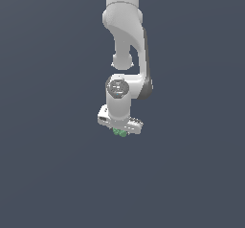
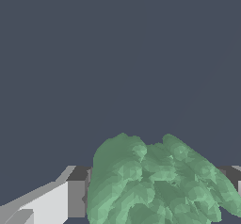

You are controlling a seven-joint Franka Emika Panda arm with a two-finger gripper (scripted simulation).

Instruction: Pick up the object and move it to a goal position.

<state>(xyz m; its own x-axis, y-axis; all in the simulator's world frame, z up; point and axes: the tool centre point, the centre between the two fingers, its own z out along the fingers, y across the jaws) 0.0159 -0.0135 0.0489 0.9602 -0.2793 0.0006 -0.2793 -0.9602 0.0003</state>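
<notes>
The object (image 1: 120, 133) is a small bumpy green lump, mottled light and dark green. In the exterior view it sits right under the white gripper (image 1: 119, 130), whose fingers are hidden behind the hand. In the wrist view the object (image 2: 155, 180) fills the space between the two fingers; one finger (image 2: 70, 197) shows on one side and the tip of the other (image 2: 234, 176) on the other side, both close against the lump. The gripper is shut on the object.
The white arm (image 1: 125, 35) comes down from the top of the exterior view. Around it there is only a plain dark grey-blue ground (image 1: 48, 174) with no other objects or edges in view.
</notes>
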